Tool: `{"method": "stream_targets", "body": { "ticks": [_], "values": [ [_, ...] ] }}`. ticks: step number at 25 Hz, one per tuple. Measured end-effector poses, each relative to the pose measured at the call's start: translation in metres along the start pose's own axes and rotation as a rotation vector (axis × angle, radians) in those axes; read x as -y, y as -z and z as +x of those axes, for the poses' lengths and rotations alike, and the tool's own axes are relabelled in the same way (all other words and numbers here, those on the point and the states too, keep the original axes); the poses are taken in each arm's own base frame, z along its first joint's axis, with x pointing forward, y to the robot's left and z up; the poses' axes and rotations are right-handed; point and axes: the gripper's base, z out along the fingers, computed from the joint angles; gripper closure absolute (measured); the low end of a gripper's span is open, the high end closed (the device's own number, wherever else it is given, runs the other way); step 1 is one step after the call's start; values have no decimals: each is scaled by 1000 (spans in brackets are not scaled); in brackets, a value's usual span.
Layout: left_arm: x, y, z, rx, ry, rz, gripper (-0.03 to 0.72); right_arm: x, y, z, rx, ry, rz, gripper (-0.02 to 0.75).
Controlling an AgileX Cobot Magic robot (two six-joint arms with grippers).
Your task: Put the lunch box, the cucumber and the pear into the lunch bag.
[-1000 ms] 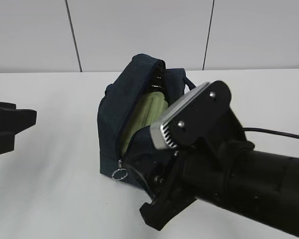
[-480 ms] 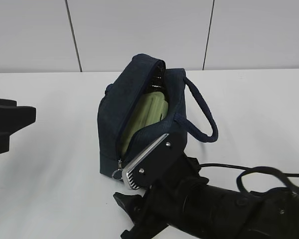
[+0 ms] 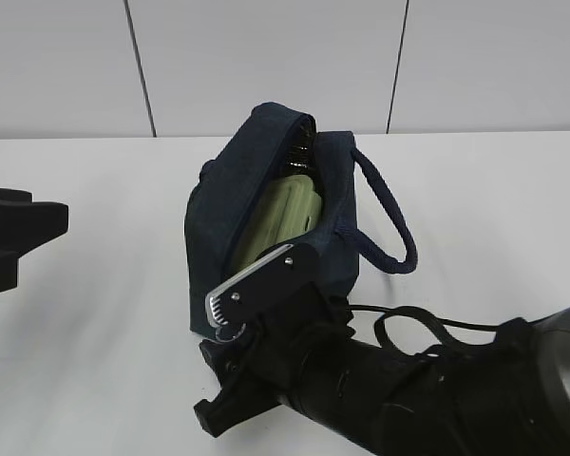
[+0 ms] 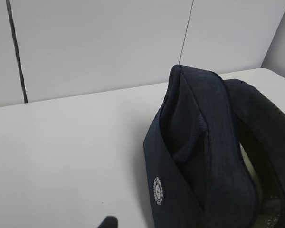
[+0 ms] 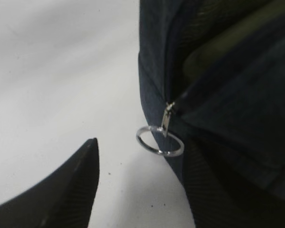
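Lunch bag (image 3: 266, 204) sitting unzipped on table (image 3: 95, 313), lunch box (image 3: 280, 220) showing inside; right gripper (image 5: 133, 190) spread apart, flanking ring pull (image 5: 159, 141); left gripper (image 3: 9, 237) about half open

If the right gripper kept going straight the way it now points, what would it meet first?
Most likely the zipper's ring pull at the lower corner of the lunch bag. In the right wrist view the ring hangs just ahead of the two visible fingers, with the bag's navy fabric right behind it. Depth is hard to judge.
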Motion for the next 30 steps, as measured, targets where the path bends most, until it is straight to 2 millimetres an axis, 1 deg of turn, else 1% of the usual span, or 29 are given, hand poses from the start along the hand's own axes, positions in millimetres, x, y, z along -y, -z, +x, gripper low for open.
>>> {"method": "stream_targets", "body": {
  "ticks": [5,7,10,13,21,30],
  "values": [
    [0,0,0,3,14,1,400,-2,-3,-5,-10,-21,-2,299],
    [0,0,0,3,14,1,400,-2,-6,-1,-34,-25,0,299],
    [0,0,0,4,16,1,400,-2,-12,10,-88,-26,3,299],
    [0,0,0,4,17,1,400,-2,-14,15,-99,-23,9,299],
    [0,0,0,5,21,1,408,-5,-20,3,-52,-12,-3,300],
    [0,0,0,5,21,1,409,-4,-22,6,-64,-23,5,300]
  ]
}}
